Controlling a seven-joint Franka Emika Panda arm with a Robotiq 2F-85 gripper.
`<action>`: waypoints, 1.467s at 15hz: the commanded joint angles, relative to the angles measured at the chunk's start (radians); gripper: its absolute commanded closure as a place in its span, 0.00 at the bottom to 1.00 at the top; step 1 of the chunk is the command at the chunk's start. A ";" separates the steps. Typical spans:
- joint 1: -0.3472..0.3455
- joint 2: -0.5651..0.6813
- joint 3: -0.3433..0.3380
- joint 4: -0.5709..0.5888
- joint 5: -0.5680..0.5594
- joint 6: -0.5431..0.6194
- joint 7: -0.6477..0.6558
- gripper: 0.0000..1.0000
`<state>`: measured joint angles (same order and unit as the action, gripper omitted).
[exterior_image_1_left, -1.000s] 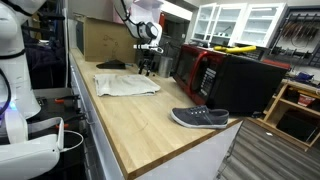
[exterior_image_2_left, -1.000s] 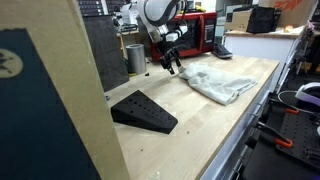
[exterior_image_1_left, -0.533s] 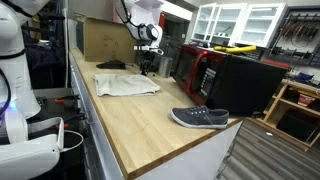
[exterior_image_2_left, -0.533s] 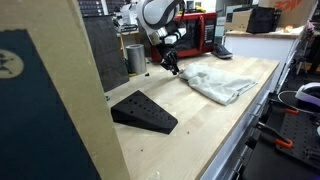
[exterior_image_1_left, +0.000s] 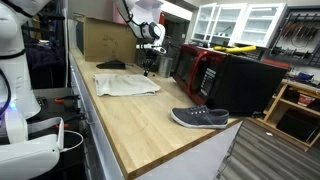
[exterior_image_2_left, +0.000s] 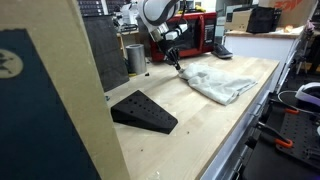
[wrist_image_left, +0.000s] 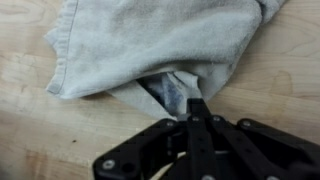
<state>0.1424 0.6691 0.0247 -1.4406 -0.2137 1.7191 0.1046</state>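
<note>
A light grey towel (exterior_image_1_left: 125, 84) (exterior_image_2_left: 215, 80) lies crumpled on the wooden worktop (exterior_image_1_left: 150, 120). My gripper (exterior_image_1_left: 150, 70) (exterior_image_2_left: 176, 66) stands at its far edge, pointing down. In the wrist view the towel (wrist_image_left: 160, 40) fills the top, and the gripper (wrist_image_left: 197, 105) has its two black fingers pressed together on a raised fold of the cloth's edge. A dark gap shows under that fold. The very tips are partly hidden by the fabric.
A grey shoe (exterior_image_1_left: 200, 118) sits near the worktop's front corner. A red and black microwave (exterior_image_1_left: 205, 70) stands beside the gripper, with a cardboard box (exterior_image_1_left: 105, 40) behind. A black wedge (exterior_image_2_left: 143, 110) and a metal cup (exterior_image_2_left: 135, 58) are close to the towel.
The jaws have gone from wide open to shut at the towel's edge. The gripper has shifted slightly toward the cloth; the towel's bulk has not moved.
</note>
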 joint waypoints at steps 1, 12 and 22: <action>0.011 -0.008 -0.019 0.031 -0.007 -0.061 0.027 0.74; 0.014 0.032 -0.024 0.035 -0.003 -0.112 0.066 0.50; 0.002 0.037 -0.017 0.046 0.023 -0.150 0.048 1.00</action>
<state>0.1438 0.7143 0.0106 -1.4199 -0.2098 1.6243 0.1464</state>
